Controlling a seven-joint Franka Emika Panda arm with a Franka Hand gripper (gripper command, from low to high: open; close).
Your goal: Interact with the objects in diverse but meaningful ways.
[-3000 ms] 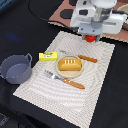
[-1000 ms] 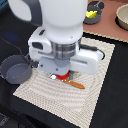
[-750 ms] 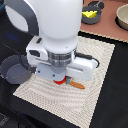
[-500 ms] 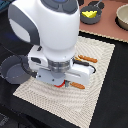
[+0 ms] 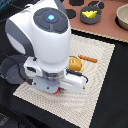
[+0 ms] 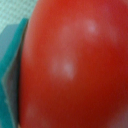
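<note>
A red tomato (image 6: 75,60) fills the wrist view, and a teal finger pad (image 6: 11,65) presses against its side. In the exterior view only a sliver of that tomato (image 5: 59,90) shows under the white arm, where my gripper (image 5: 58,88) is mostly hidden low over the striped mat (image 5: 100,75). The gripper looks shut on the tomato. A golden-brown bread loaf (image 5: 75,65) lies just beyond the arm. A grey-blue pot (image 5: 10,70) peeks out at the exterior view's left. A yellow cheese wedge (image 5: 90,15) sits in a dark pot (image 5: 95,19) at the back.
An orange-handled knife (image 5: 90,60) lies on the mat beside the bread. A beige bowl (image 5: 122,15) stands at the back right on the brown surface. Dark round discs (image 5: 75,4) lie along the back edge. The arm's body hides much of the mat's left half.
The arm has travelled from the far end of the mat to its near left part, carrying the tomato, and has sunk lower. It now covers the things on the mat's left.
</note>
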